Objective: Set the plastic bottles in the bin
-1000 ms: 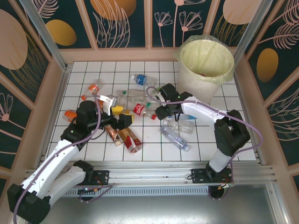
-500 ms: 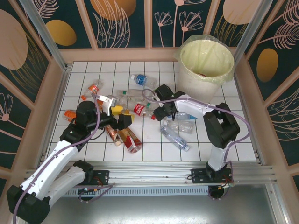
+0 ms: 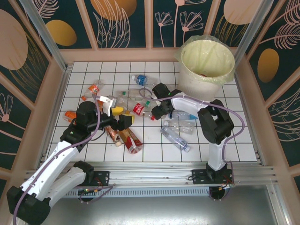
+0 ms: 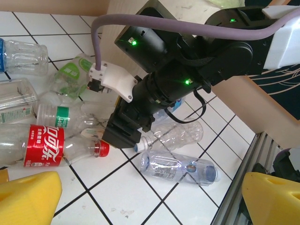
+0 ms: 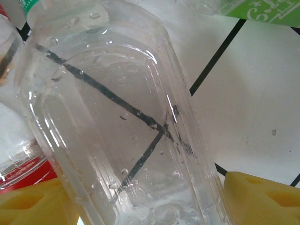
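Right hand (image 3: 157, 111): straddling one clear bottle (image 5: 122, 122), fingers spread wide.
Left hand (image 3: 123, 116): hovering spread apart, gripping nothing, beside the pile.
Plastic bottles (image 3: 138, 109): roughly a dozen lying scattered on the worktop (image 3: 152, 143); exact count unclear.
Bin (image 3: 194, 86): one, standing far right, bag-lined, something red showing inside.
Crowding: red-labelled and green-labelled bottles pressing alongside.

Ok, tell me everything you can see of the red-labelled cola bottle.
The clear plastic bottle with the red label lies on its side on the white tiled table, red cap on and pointing right in the left wrist view. White characters run across the label. It looks empty. A clear green-labelled bottle seems to lie against its far side.
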You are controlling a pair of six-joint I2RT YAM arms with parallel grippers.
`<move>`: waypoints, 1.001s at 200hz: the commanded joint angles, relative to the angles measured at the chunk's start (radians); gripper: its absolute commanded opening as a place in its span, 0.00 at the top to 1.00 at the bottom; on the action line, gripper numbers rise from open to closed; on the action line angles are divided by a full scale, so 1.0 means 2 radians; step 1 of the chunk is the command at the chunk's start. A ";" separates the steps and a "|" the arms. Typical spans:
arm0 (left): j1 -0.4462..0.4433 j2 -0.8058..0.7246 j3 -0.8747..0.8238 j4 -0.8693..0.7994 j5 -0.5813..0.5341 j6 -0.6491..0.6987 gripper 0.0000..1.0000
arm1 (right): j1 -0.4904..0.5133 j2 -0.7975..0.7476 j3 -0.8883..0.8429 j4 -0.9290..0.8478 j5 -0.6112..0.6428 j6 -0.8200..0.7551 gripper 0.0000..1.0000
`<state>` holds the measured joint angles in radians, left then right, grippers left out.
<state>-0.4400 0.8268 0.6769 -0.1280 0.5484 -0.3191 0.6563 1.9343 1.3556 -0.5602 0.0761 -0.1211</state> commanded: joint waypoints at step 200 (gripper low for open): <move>-0.003 -0.002 0.011 -0.004 0.009 0.005 0.01 | 0.025 0.037 0.054 -0.019 -0.016 -0.018 0.22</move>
<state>-0.4400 0.8272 0.6769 -0.1322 0.5491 -0.3191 0.7021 1.9739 1.4319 -0.5823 0.0551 -0.1379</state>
